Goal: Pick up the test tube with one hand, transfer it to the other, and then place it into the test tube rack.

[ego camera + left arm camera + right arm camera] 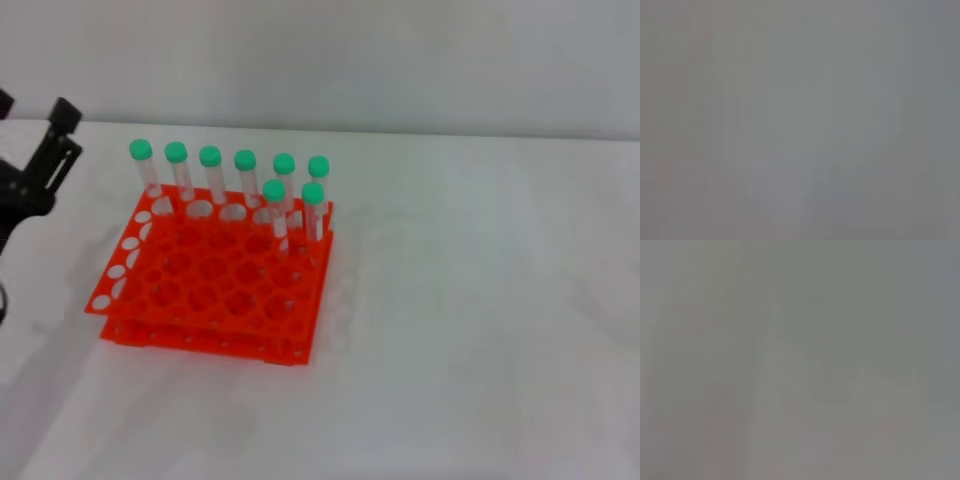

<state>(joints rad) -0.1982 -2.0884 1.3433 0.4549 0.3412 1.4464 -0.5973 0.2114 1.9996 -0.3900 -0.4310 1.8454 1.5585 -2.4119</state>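
Observation:
The orange-red test tube rack (190, 290) stands on the white table, left of centre in the head view. Several green-capped test tubes (245, 175) stand upright in its back row, and two more (276, 205) stand one row nearer, at the rack's right side. I see no tube lying on the table or held in a gripper. My left gripper (35, 108) is at the far left edge, raised left of the rack, open and empty. My right gripper is out of view. Both wrist views show only blank grey.
The white table (470, 320) stretches to the right of and in front of the rack. A pale wall (350, 60) runs along the table's far edge.

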